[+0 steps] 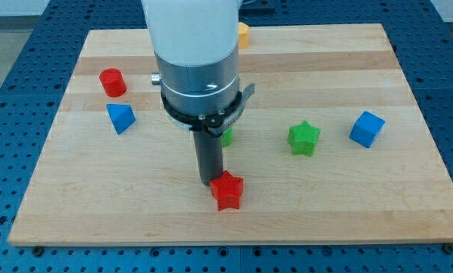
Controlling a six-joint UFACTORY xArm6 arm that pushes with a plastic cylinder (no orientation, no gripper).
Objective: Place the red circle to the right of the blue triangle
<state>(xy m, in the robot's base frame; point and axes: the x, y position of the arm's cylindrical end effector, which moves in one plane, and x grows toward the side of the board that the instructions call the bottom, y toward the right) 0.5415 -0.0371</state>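
Note:
The red circle (113, 82), a short cylinder, stands near the board's left edge toward the view's top. The blue triangle (120, 118) sits just below it and slightly right, a small gap between them. My tip (209, 182) is far to their right, near the board's bottom middle, touching the upper left side of a red star (227, 190). The arm's white and grey body hides the board above the rod.
A green star (304, 139) and a blue cube (367, 129) lie at the view's right. A green block (226, 137) peeks out beside the rod. An orange block (243, 35) shows at the top behind the arm. The wooden board (408, 212) sits on a blue perforated table.

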